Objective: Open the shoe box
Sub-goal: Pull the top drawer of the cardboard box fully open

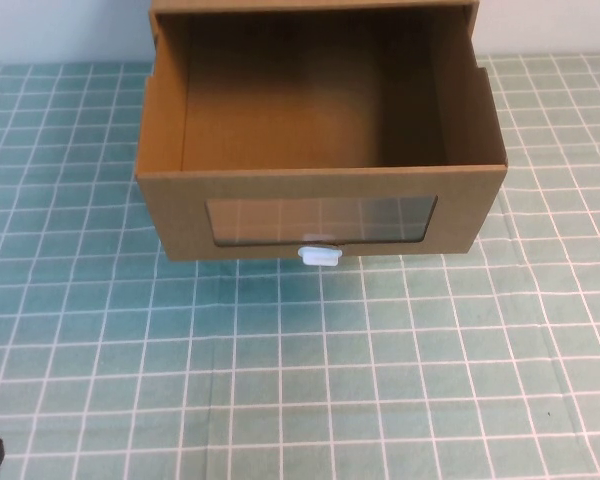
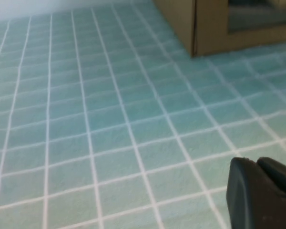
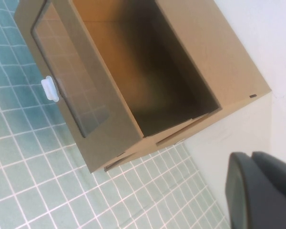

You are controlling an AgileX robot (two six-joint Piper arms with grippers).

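Box (image 1: pixel 170 215) at 12 o'clock stands open, likely done. Left gripper (image 2: pixel 257 163) parked at 7, right gripper (image 3: pixel 251 157) raised clear; both pressed together, empty.

L gripper (image 2: pixel 258 167) low at near-left, closed; R gripper (image 3: pixel 252 160) raised at right, also closed.

From my remote desk: the shoe box (image 1: pixel 320 185), ahead of both grippers, is plain brown cardboard, shadowed darker inside, with a clear window (image 1: pixel 320 220) mirroring white grid lines and a white tab (image 1: pixel 320 256). Beneath my black left gripper (image 2: pixel 258 167) and black right gripper (image 3: pixel 251 160) spreads a teal table cover (image 1: pixel 280 380) checked with thin white lines.
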